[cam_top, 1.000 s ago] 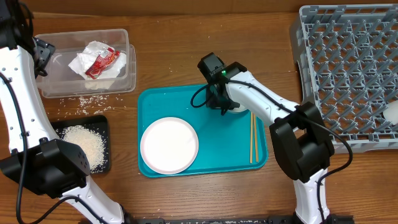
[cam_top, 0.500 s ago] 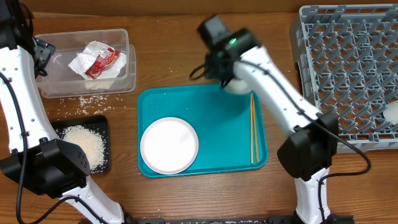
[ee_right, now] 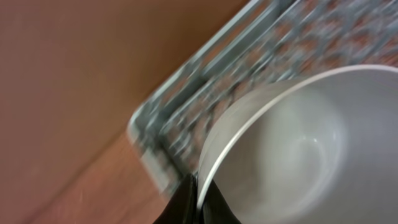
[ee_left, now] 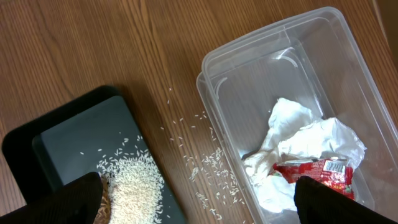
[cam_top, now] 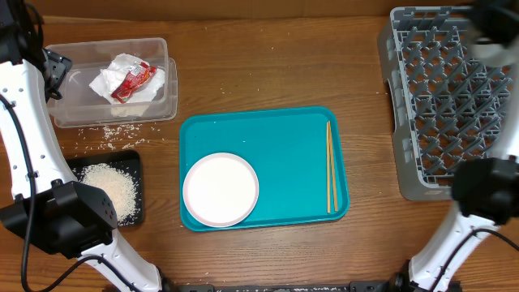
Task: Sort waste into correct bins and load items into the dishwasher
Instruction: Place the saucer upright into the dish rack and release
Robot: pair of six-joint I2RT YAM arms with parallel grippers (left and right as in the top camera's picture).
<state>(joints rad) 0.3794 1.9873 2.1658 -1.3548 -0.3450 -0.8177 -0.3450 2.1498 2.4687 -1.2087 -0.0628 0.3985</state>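
1. At the far left, the left end effector hangs above the wooden surface. Its fingers are spread wide and hold nothing, and it sits over the gap between the two bins.
2. Below it, the flat black rectangular tray holds a heap of loose white rice. Scattered grains lie on the surface between tray and tub, so I judge this waste only partly gathered.
3. Just beyond, the clear rectangular plastic tub contains crumpled white paper napkins and the red crinkled snack wrapper. That part looks sorted.
4. At centre, the teal serving tray carries a round white plate at its front left. Thin wooden chopsticks lie along its right edge. Neither is loaded yet.
5. At the far right, the right end effector is pinched narrow on the rim of a white cup. The cup is tilted above a corner of the grey lattice dish rack and not yet set down.
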